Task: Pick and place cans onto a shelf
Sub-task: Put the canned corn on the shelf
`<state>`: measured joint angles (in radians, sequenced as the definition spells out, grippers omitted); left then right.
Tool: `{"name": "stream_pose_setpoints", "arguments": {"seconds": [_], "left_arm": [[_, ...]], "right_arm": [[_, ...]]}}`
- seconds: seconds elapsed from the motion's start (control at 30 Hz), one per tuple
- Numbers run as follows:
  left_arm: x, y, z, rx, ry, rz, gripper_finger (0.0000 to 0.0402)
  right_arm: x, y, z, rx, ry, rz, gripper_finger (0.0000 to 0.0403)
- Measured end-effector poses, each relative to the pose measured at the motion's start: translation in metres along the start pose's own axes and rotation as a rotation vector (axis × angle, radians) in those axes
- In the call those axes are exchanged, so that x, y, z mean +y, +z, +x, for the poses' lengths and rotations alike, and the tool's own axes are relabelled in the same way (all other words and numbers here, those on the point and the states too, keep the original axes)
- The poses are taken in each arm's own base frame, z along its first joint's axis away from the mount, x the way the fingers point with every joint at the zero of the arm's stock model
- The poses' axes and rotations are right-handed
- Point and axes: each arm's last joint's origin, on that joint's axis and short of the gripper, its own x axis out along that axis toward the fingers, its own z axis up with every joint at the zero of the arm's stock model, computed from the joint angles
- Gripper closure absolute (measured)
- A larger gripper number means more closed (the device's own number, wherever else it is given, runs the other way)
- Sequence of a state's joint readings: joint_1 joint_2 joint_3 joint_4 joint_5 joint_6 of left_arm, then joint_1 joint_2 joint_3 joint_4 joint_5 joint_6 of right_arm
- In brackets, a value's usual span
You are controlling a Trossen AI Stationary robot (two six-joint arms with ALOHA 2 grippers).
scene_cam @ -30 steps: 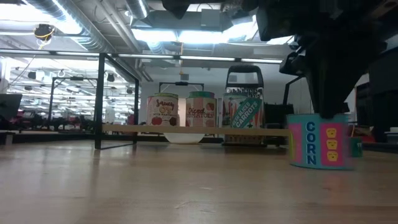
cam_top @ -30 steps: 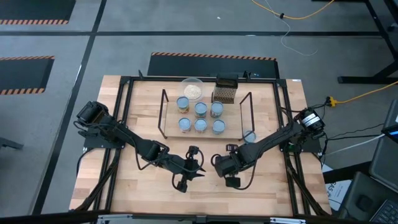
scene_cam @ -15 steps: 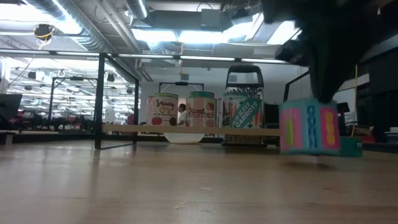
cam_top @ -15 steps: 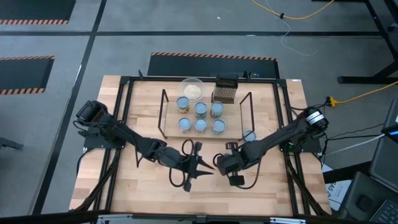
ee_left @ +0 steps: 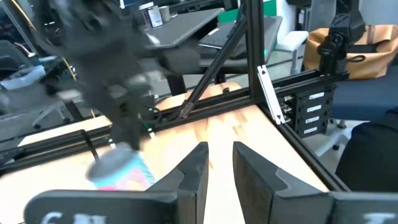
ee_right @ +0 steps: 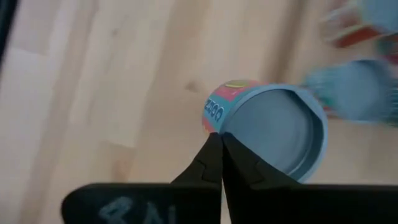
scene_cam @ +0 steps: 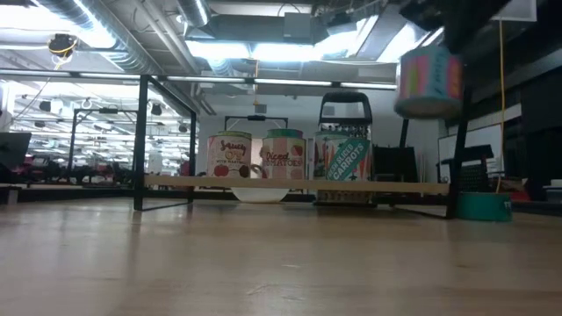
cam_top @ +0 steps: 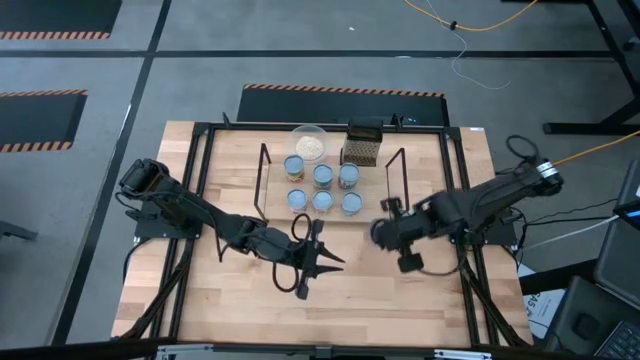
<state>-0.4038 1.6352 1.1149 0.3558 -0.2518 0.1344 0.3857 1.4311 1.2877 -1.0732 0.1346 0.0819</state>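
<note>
The robot's right pincer (cam_top: 383, 232), clenched on a short can with a pale blue lid and a pink-and-teal "corn" label (scene_cam: 428, 81), carried it high in the upper right of the table-level view, clear of the light wooden tabletop (cam_top: 230, 300) where it had stood a second before. From overhead, the right arm had swung from the lower centre of the frame to a spot just off the right end of the low light-wood shelf with thin black wire end frames (cam_top: 375, 190). The lift put the can above the height of the shelf board, so the pick looked complete and the placing step appeared to be under way.

Six similar blue-topped cans (cam_top: 322, 176) already stood in two rows on the shelf. One more teal can (scene_cam: 481, 206) waited on the tabletop at the right edge of the table-level view, beside the shelf's end frame.

The left pincer (cam_top: 310, 262) hovered over the lower middle of the tabletop, its fingers slightly parted and holding nothing.
</note>
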Motion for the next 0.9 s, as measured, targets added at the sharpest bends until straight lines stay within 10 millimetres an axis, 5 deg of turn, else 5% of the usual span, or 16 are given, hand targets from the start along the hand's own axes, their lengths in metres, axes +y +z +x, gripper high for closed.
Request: {"name": "stream_pose_setpoints", "arguments": {"seconds": [0.27, 0.63, 0.9], "left_arm": [[0.000, -0.001, 0.000, 0.006, -0.008, 0.001, 0.0335], [0.000, -0.001, 0.000, 0.010, -0.009, 0.001, 0.0335], [-0.001, -0.003, 0.000, 0.027, -0.011, 0.005, 0.0335]], "right_arm": [[-0.051, -0.014, -0.026, -0.053, -0.104, -0.054, 0.0403], [-0.123, -0.034, -0.018, 0.056, -0.137, 0.025, 0.0403], [-0.146, -0.035, 0.000, 0.095, -0.093, 0.010, 0.0403]]}}
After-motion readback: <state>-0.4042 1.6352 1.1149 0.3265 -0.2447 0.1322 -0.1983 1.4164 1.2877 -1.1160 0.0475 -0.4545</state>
